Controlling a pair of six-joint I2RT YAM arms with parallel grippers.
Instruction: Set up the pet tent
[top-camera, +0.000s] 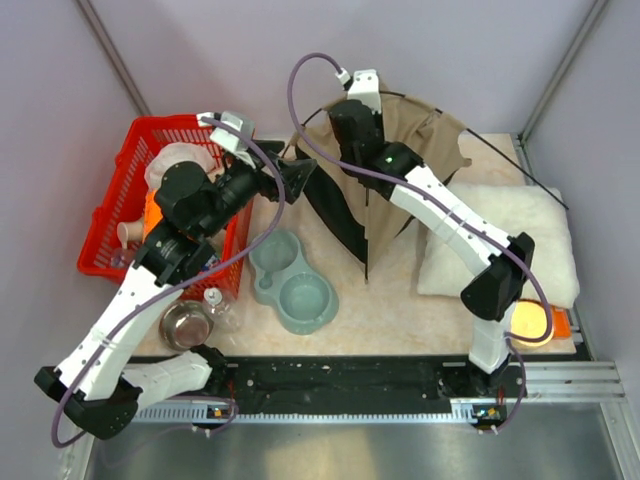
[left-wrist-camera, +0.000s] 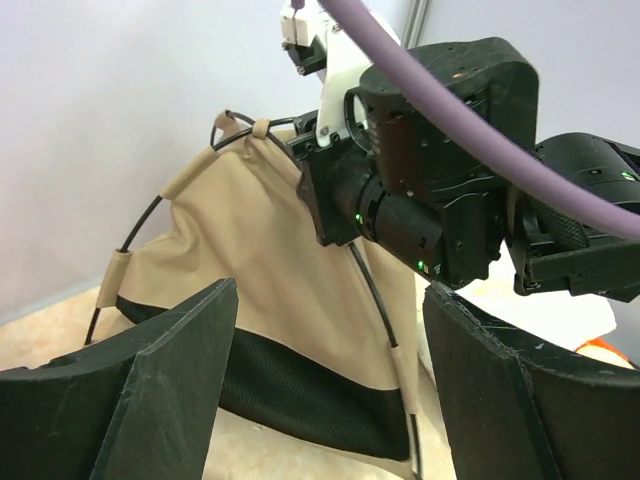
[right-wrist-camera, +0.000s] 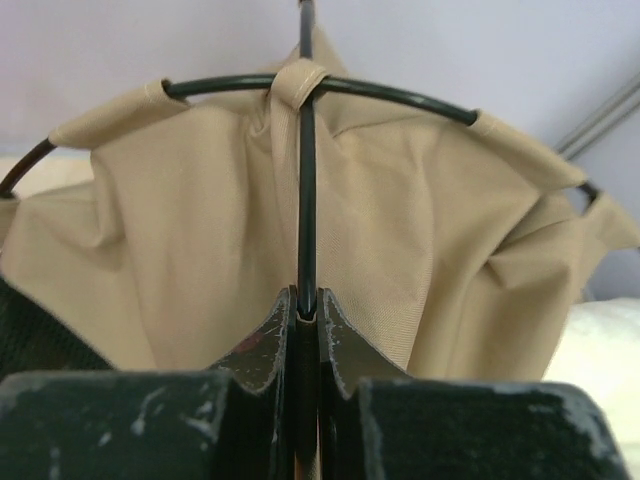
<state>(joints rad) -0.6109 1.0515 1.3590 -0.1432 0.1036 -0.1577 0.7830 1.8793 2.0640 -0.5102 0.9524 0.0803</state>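
so the right gripper (right-wrist-camera: 308, 315) is clamped tight on a thin pole (right-wrist-camera: 307, 200) of the pet tent (top-camera: 440, 140), fabric bunched at its 12 o'clock, the left gripper (left-wrist-camera: 328, 300) gapes empty at the tent's 9, and the tent's middle is hidden under the right arm.

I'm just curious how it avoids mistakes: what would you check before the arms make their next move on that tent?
1. Right gripper shut on the pole: ok.
2. Left gripper open, nothing between its fingers: ok.
3. Fabric loop wrapped round the crossing poles: ok.
4. Pet tent standing taut: not ok, fabric hangs slack.
5. Lower end of that pole seated: cannot tell, hidden.
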